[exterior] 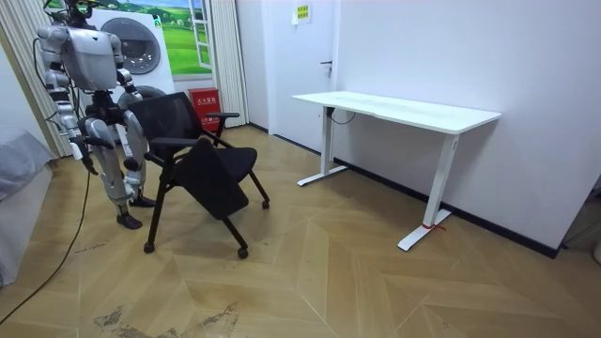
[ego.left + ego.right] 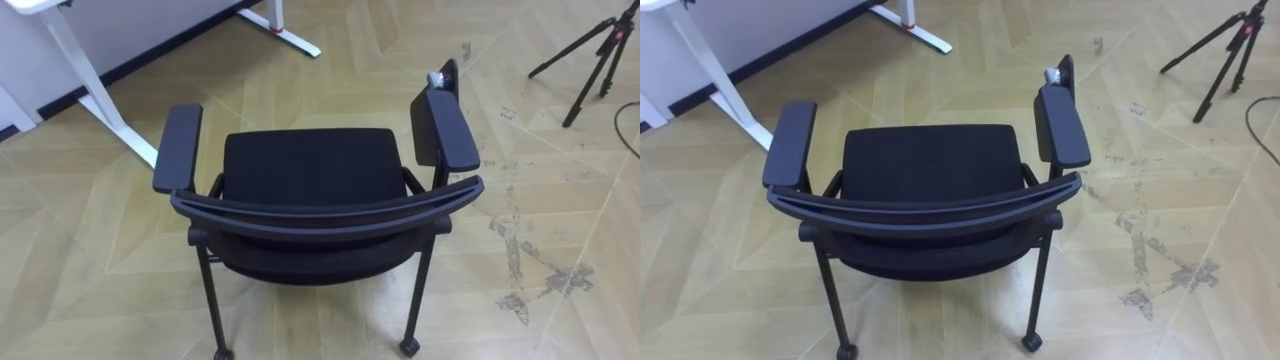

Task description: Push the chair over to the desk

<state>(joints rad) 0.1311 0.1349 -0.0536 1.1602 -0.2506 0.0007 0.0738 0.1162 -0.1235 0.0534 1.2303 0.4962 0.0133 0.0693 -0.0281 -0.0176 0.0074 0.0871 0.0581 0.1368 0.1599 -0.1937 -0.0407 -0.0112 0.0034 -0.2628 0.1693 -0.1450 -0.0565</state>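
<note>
1 black chair [image 2: 310,170], 2 armrests [image 2: 178,148], 1 white desk [image 1: 394,108], 1 tripod [image 2: 590,60], robot's near hand in the room view open, far hand state cannot be told.

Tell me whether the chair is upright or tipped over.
Upright. The chair stands on its legs on the floor, with the seat facing up and the backrest towards the robot.

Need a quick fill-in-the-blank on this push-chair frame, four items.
1. The chair is ___ all over.
2. In the room view, the robot stands ___ the chair's backrest.
3. The desk has a ___ top.
4. At the eye views' upper right, a ___ stands on the floor.
Missing: black; behind; white; tripod.
</note>
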